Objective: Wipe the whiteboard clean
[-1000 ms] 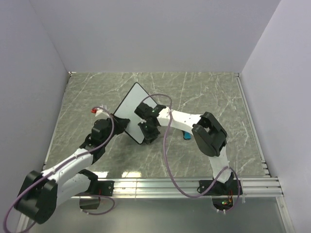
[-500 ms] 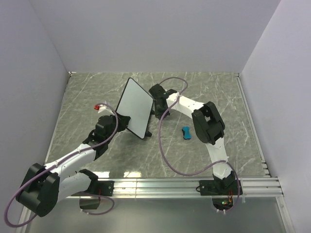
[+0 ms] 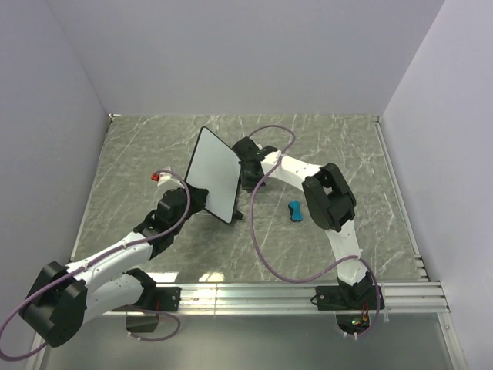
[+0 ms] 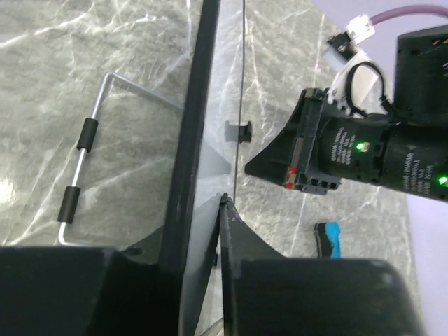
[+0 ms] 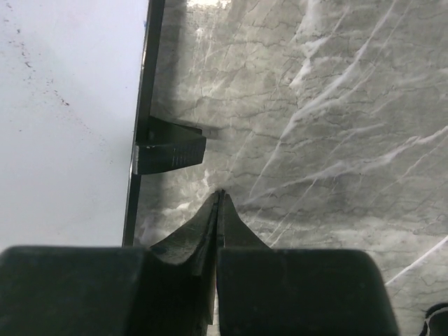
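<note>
Top external: we see the whiteboard (image 3: 214, 174) propped upright mid-frame, its edge pinched by the left end effector (image 3: 192, 202), likely steadying it for wiping; the right end effector (image 5: 218, 201) is closed and empty beside it.

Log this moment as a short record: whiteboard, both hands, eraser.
whiteboard: stands tilted on edge, mid-table; face nearly white, only faint specks
left hand: closed on the whiteboard's lower edge
right hand: shut, empty, beside the whiteboard's right edge, not touching it
eraser: blue, lying on the table right of the whiteboard, in neither hand
</note>
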`<state>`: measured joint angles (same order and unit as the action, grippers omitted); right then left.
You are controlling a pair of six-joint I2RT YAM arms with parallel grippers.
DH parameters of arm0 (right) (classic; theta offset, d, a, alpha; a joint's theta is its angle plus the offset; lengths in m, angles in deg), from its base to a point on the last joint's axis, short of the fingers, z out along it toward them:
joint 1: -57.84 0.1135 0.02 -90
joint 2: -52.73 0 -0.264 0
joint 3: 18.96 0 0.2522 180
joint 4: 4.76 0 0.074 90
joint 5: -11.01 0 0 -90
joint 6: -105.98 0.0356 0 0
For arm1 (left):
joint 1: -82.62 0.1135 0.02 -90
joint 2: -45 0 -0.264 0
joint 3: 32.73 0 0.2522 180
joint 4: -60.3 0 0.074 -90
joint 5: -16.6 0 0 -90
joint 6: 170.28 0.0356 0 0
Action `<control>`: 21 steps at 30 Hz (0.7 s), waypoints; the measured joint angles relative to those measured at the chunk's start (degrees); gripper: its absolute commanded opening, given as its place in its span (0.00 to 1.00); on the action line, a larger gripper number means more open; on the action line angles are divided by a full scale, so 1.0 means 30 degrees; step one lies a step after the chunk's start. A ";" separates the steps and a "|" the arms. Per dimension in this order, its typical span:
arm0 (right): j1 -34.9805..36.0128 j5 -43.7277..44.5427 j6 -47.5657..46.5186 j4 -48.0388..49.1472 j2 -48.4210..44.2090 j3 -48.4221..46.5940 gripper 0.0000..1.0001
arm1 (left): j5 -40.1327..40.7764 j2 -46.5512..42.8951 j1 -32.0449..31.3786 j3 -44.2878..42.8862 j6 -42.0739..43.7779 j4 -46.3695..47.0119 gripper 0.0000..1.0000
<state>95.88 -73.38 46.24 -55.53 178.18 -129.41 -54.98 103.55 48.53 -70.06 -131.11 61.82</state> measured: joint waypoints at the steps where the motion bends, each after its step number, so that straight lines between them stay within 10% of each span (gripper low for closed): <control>1: -0.0007 0.0036 -0.0007 0.0022 -0.0029 0.0044 0.00 | 0.0291 0.0000 -0.0204 0.0000 -0.0051 -0.0051 0.20; 9: -0.0415 0.0510 -0.0007 0.0131 -0.0984 0.1311 0.00 | 0.2229 0.0131 -0.2601 0.0029 -0.1086 -0.0874 0.00; 21: -0.0911 0.0648 0.0204 0.0656 -0.1727 0.2754 0.00 | 0.6390 0.1443 -0.6135 -0.2004 -0.1836 -0.2637 0.00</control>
<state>93.15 -71.44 46.86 -53.57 173.00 -121.15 -35.81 107.87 30.13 -76.07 -136.61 53.91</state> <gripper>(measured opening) 0.006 0.056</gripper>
